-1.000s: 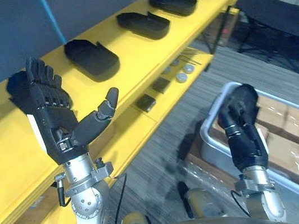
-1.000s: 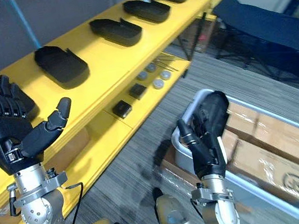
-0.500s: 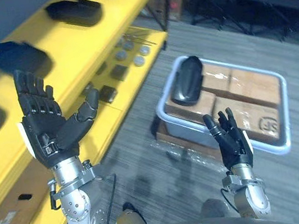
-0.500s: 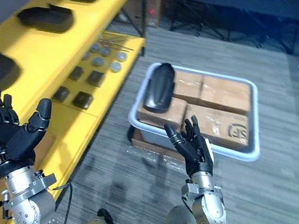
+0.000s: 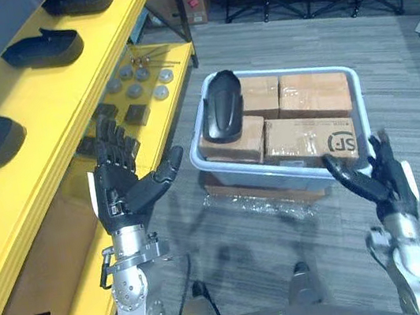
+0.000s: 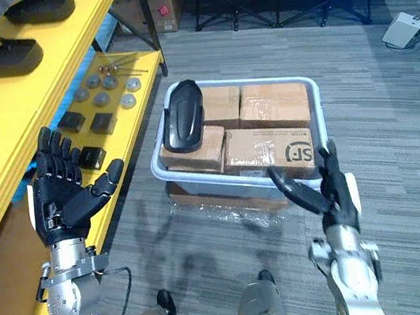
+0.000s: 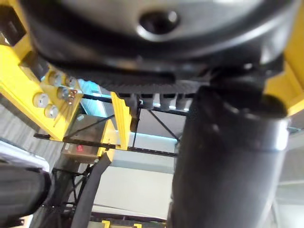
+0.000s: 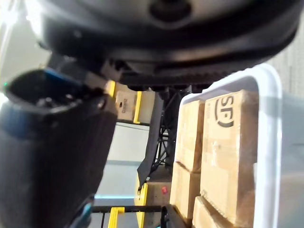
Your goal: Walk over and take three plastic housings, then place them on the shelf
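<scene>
Black housing (image 5: 220, 106) still rests on boxes (image 5: 309, 114); right hand (image 5: 380, 181) shifted rightward.

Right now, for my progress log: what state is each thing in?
left hand: open, empty, raised beside the shelf.
right hand: open, empty.
housing in bin: lying on the cardboard boxes, untouched.
shelf housings: lying flat on the top shelf.
bin: holding the boxes and one housing.

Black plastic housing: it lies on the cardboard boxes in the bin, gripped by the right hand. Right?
No. The black plastic housing does lie on the cardboard boxes in the bin, but the right hand is open and apart from it, as the left eye view shows.
</scene>
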Robot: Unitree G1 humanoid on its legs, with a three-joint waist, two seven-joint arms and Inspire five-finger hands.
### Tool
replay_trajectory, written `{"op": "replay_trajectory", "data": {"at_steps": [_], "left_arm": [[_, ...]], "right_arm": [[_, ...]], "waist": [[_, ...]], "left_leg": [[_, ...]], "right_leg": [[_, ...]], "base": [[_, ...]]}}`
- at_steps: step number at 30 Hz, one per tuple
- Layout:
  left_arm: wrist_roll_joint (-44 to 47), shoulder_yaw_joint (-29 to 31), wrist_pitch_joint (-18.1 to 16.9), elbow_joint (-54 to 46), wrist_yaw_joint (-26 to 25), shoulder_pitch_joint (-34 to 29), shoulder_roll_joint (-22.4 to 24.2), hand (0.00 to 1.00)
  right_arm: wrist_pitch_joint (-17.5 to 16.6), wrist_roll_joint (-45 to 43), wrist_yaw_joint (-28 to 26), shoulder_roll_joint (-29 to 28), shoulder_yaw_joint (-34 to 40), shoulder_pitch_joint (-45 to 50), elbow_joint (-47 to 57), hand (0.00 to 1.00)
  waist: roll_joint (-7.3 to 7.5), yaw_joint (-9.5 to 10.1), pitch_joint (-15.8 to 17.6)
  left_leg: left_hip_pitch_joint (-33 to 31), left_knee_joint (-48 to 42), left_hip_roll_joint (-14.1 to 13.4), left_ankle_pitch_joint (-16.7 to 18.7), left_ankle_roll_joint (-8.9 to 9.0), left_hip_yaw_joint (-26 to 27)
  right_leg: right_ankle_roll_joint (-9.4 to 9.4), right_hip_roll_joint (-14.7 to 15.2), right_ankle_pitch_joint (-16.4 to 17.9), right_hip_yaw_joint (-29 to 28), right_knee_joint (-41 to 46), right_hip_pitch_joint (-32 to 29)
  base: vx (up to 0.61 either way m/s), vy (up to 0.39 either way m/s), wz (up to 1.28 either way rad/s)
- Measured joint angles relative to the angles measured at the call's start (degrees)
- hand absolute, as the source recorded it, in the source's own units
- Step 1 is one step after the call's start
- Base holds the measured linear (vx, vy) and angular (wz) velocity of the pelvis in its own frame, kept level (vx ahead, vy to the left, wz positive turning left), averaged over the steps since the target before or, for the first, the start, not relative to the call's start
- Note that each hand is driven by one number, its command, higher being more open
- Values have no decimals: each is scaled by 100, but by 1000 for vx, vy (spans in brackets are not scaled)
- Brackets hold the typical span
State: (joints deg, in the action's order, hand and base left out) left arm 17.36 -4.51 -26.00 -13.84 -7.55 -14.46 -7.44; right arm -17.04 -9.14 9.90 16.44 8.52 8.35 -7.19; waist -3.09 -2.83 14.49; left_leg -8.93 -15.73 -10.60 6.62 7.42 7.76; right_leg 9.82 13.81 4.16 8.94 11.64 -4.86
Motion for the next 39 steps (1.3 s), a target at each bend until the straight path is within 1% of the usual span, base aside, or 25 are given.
{"op": "replay_trajectory", "data": {"at_steps": [1, 2, 3, 4, 5, 6, 8, 10, 11, 12, 14, 16, 17, 18, 19, 21, 23, 24, 26, 27, 28, 29, 33, 36, 39], "left_arm": [[-7, 1, 91, 2, -26, 202, -63, 100], [-232, 29, 194, 9, -163, 437, -103, 100], [-349, 47, 257, 18, -221, 553, -115, 100], [-532, 50, 360, 67, -332, 754, -161, 100], [-669, 36, 409, 203, -386, 872, -194, 100], [-668, 23, 433, 261, -389, 911, -209, 100], [-665, -99, 586, 488, -367, 1054, -225, 100], [-636, -220, 634, 576, -307, 1063, -248, 100], [-628, -395, 635, 696, -240, 1065, -260, 100], [-628, -441, 636, 743, -221, 1070, -259, 100], [-623, -742, 639, 971, -133, 1169, -254, 100], [-593, -968, 641, 1128, -42, 1251, -246, 100], [-571, -1136, 641, 1248, -12, 1316, -245, 100], [-570, -1174, 641, 1273, -5, 1340, -239, 100], [-563, -1299, 641, 1431, 6, 1440, -205, 100], [-437, -1397, 640, 1528, 0, 1502, -182, 100], [-368, -1520, 641, 1709, -67, 1536, -163, 100], [-361, -1544, 640, 1756, -71, 1536, -147, 100], [-322, -1658, 641, 1917, -143, 1502, -142, 100], [-298, -1667, 641, 1944, -172, 1485, -146, 100], [-186, -1724, 641, 2066, -230, 1492, -144, 100], [-164, -1784, 644, 2163, -278, 1485, -141, 100], [-121, -2013, 643, 2251, -393, 1458, -114, 100], [-120, -2033, 636, 2251, -480, 1485, -8, 100], [-3, -1983, 620, 2257, -515, 1496, -34, 100]], "right_arm": [[106, 101, 141, 106, -16, -612, -364, 100], [268, 205, 313, 270, -33, -1290, -702, 100], [361, 201, 398, 369, -47, -1632, -854, 100], [559, 197, 587, 579, -82, -2284, -1180, 100], [738, 199, 732, 761, -129, -2911, -1617, 100], [843, 200, 798, 850, -163, -3224, -1851, 100], [1207, 194, 1072, 1245, -295, -4291, -2618, 100], [1398, 195, 1295, 1448, -419, -4813, -2932, 100], [1559, 190, 1431, 1652, -587, -5282, -3244, 100], [1608, 190, 1452, 1741, -669, -5489, -3414, 100], [1802, 191, 1585, 2005, -840, -6119, -3961, 100], [1977, 193, 1716, 2180, -971, -6483, -4296, 100], [2134, 189, 1799, 2274, -1078, -6737, -4659, 100], [2201, 188, 1830, 2293, -1123, -6833, -4790, 100], [2308, 187, 1855, 2426, -1149, -6921, -5010, 100], [2495, 185, 1980, 2493, -1149, -7093, -5245, 100], [2882, 139, 2088, 2612, -1152, -7308, -5589, 100], [2990, 131, 2110, 2669, -1155, -7352, -5663, 100], [3422, -43, 2289, 2877, -1191, -7430, -5855, 100], [3515, -66, 2311, 2907, -1192, -7434, -5890, 100], [3713, -74, 2359, 2953, -1192, -7439, -6009, 100], [3900, -78, 2397, 3005, -1190, -7437, -6095, 0], [4213, -14, 2351, 3204, -1208, -7437, -6173, 0], [4563, 541, 2075, 3515, -1337, -7427, -6197, 0], [4714, 1116, 1819, 3703, -1370, -7414, -6237, 0]], "waist": [[35, 89, 212], [52, 173, 470], [46, 210, 587], [37, 306, 765], [27, 437, 789], [25, 491, 794], [-35, 710, 851], [-70, 834, 897], [-99, 983, 935], [-123, 1040, 961], [-242, 1239, 1058], [-364, 1317, 1156], [-417, 1425, 1180], [-440, 1468, 1197], [-533, 1558, 1248], [-629, 1592, 1324], [-717, 1718, 1378], [-760, 1742, 1398], [-837, 1859, 1416], [-838, 1860, 1416], [-839, 1877, 1415], [-841, 1886, 1414], [-871, 1913, 1394], [-915, 1972, 1364], [-921, 1998, 1360]], "left_leg": [[-258, -287, 12, 82, 0, -127], [-495, -552, 21, 113, -61, -240], [-623, -665, 27, 126, -80, -307], [-826, -826, 44, 132, -89, -399], [-1045, -915, 83, 129, -95, -485], [-1129, -936, 109, 121, -95, -529], [-1403, -1036, 183, 52, -142, -681], [-1540, -1109, 210, 21, -166, -772], [-1648, -1133, 228, 14, -178, -818], [-1684, -1147, 230, 11, -182, -835], [-1826, -1236, 264, 10, -183, -963], [-1945, -1325, 302, 10, -185, -1084], [-2064, -1388, 305, 11, -187, -1125], [-2108, -1416, 303, 11, -187, -1142], [-2179, -1472, 307, 12, -189, -1194], [-2274, -1554, 316, 20, -200, -1266], [-2431, -1626, 309, 21, -202, -1289], [-2467, -1645, 311, 20, -204, -1310], [-2657, -1715, 310, 3, -217, -1351], [-2699, -1712, 317, -7, -217, -1366], [-2755, -1714, 323, -34, -219, -1377], [-2787, -1707, 346, -68, -227, -1382], [-2892, -1705, 431, -125, -263, -1365], [-3004, -1701, 515, -143, -263, -1437], [-3076, -1696, 531, -156, -252, -1479]], "right_leg": [[17, 0, -148, 64, -146, -2], [30, -1, -281, 142, -245, -15], [42, -5, -336, 194, -292, -24], [62, -11, -433, 232, -348, -87], [66, -11, -543, 278, -450, -180], [69, -10, -592, 301, -506, -208], [75, -9, -733, 483, -701, -221], [92, -7, -751, 575, -720, -248], [93, -4, -770, 628, -718, -311], [88, -5, -785, 652, -715, -334], [86, -3, -789, 708, -659, -411], [86, 1, -789, 831, -634, -421], [86, 2, -789, 854, -553, -533], [86, 2, -788, 863, -521, -577], [85, 2, -788, 917, -454, -617], [83, 1, -785, 983, -375, -677], [81, 3, -779, 1005, -286, -836], [75, 6, -775, 1041, -253, -860], [42, 18, -739, 1134, -163, -1024], [40, 23, -737, 1144, -136, -1069], [41, 40, -719, 1156, -60, -1148], [40, 75, -693, 1165, 17, -1219], [51, 215, -618, 1174, 252, -1418], [62, 319, -502, 1271, 466, -1538], [53, 345, -444, 1310, 565, -1614]], "base": [[-193, 124, 24], [-205, 124, 30], [-218, 114, 30], [-223, 111, 25], [-187, 100, 21], [-117, 80, 23], [-35, 44, 33], [-6, 22, 28], [4, 17, 19], [6, 15, 12], [-6, 12, 15], [-20, 16, 22], [-34, 16, 6], [-52, 18, 6], [-48, 15, 10], [-65, 19, 8], [-107, 23, -2], [-125, 14, 2], [-107, 7, 2], [-90, 1, 6], [-96, -2, 6], [-65, -6, 6], [-51, 3, 5], [-45, -3, 16], [-28, -15, 10]]}}
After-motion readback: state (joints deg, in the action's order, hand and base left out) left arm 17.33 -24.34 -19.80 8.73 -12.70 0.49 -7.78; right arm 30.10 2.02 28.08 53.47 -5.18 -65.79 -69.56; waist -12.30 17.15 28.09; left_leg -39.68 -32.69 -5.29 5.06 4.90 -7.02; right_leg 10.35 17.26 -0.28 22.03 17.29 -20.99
